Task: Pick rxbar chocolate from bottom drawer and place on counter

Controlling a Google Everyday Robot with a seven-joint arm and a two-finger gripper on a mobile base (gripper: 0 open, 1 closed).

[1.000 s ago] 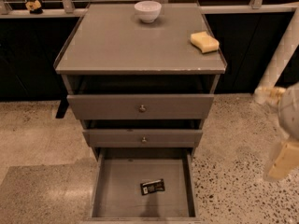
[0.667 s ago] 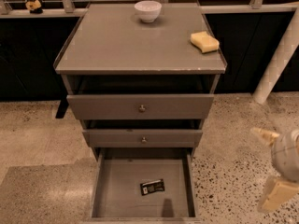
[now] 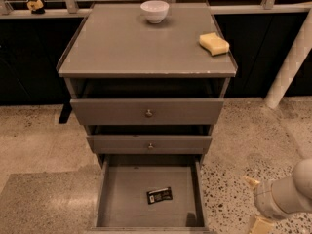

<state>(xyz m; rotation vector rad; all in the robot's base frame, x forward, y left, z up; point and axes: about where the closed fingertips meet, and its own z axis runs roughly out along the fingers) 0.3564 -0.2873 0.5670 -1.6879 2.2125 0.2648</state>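
Note:
The rxbar chocolate (image 3: 159, 195), a small flat black wrapper with white print, lies on the floor of the open bottom drawer (image 3: 117, 199), right of its middle. The counter (image 3: 131, 48) is the flat grey-brown cabinet top above the three drawers. My gripper (image 3: 256, 204) is at the lower right edge of the view, over the speckled floor, right of the bottom drawer and apart from it. Only its pale tips and the white wrist (image 3: 287, 191) show.
A white bowl (image 3: 154, 11) stands at the back of the counter and a yellow sponge (image 3: 214, 43) lies at its right edge. Two knobbed drawers (image 3: 148, 112) are partly pulled out above the bottom drawer. A white pole (image 3: 292, 62) leans at the right.
My arm has moved down along the right edge of the view, from beside the upper drawers to level with the bottom drawer. The bar and drawers have not moved.

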